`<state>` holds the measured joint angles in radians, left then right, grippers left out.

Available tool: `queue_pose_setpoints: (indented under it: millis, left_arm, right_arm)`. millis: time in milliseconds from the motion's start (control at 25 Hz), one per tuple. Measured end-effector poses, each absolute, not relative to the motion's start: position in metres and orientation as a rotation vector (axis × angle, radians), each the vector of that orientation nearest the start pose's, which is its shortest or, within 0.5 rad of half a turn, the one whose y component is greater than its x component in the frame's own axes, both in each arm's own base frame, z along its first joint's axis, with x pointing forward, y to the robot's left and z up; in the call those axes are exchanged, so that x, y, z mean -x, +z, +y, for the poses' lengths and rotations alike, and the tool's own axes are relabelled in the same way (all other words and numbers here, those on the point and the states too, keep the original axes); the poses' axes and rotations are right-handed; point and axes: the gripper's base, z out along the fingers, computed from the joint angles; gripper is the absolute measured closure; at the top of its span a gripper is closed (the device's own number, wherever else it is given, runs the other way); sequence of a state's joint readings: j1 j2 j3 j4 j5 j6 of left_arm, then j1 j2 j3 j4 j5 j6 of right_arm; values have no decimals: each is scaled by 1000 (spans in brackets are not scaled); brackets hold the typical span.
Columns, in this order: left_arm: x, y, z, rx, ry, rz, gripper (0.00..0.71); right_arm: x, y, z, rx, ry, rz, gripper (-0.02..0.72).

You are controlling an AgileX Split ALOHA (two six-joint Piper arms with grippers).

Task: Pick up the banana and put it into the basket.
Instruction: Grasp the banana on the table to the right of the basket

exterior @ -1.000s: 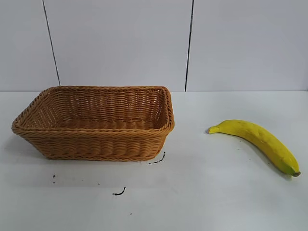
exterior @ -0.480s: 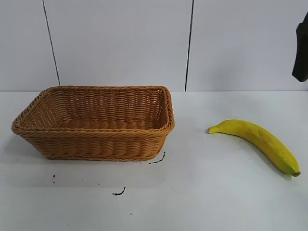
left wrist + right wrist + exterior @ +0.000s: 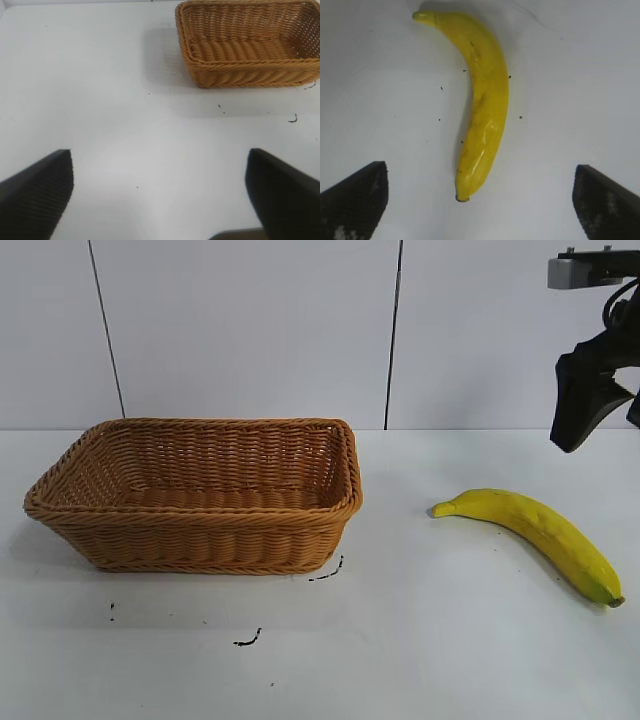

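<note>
Exterior view shows the banana (image 3: pixel 535 532) lying on the table (image 3: pixel 420 660) at the right, long and curved, smooth bright yellow skin, a slightly greenish stem pointing toward the basket (image 3: pixel 200 495) and a dark tip at its far end. It sits well apart from the basket, with bare tabletop between them. The basket is rectangular and shallow, tan-brown wicker in tight horizontal weave, with flared sides and a braided rim; nothing lies inside it.

Above and beyond the banana, at the upper right edge, hangs the right gripper (image 3: pixel 585 405), matte black, partly cut off by the frame. Its wrist view looks down on the banana (image 3: pixel 481 100), glossy with faint brown flecks, framed between two dark ribbed fingers (image 3: pixel 355 200) spread wide and holding nothing, clear of the fruit.

From the left wrist view, the left gripper (image 3: pixel 160 200) sits high over bare table, its fingers (image 3: pixel 37 192) also spread wide and empty, the basket (image 3: pixel 250 42) farther off.

The tabletop is flat, matte white, marked with a few small black scuffs (image 3: pixel 248 640) in front of the basket. Behind it stands a pale panelled wall (image 3: pixel 250 330) with thin dark vertical seams.
</note>
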<state>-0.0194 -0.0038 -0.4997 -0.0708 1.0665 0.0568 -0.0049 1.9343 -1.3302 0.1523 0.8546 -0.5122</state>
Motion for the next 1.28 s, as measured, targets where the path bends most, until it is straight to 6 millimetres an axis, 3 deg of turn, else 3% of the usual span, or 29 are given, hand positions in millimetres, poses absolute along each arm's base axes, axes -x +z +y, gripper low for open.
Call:
queue_pose_setpoints:
  millis: [480, 720, 880, 960, 1040, 1280]
  left_arm:
    - [6, 277, -6, -81, -61, 2043, 17]
    - [6, 277, -6, -81, -61, 2043, 17]
    - [6, 277, -6, -82, -61, 2043, 17]
    - [6, 277, -6, -82, -61, 2043, 17]
    - [6, 277, -6, -82, -61, 2043, 17]
    - [6, 277, -6, -82, -61, 2043, 17]
  right_arm:
    - [-399, 117, 9, 544, 137, 2903, 13]
    - [-400, 106, 9, 514, 142, 2924, 16]
    - [-401, 106, 8, 470, 131, 2927, 156]
    - [-401, 105, 7, 457, 108, 2933, 262]
    - [-401, 105, 5, 432, 84, 2943, 421]
    - [-399, 107, 3, 433, 49, 2965, 412]
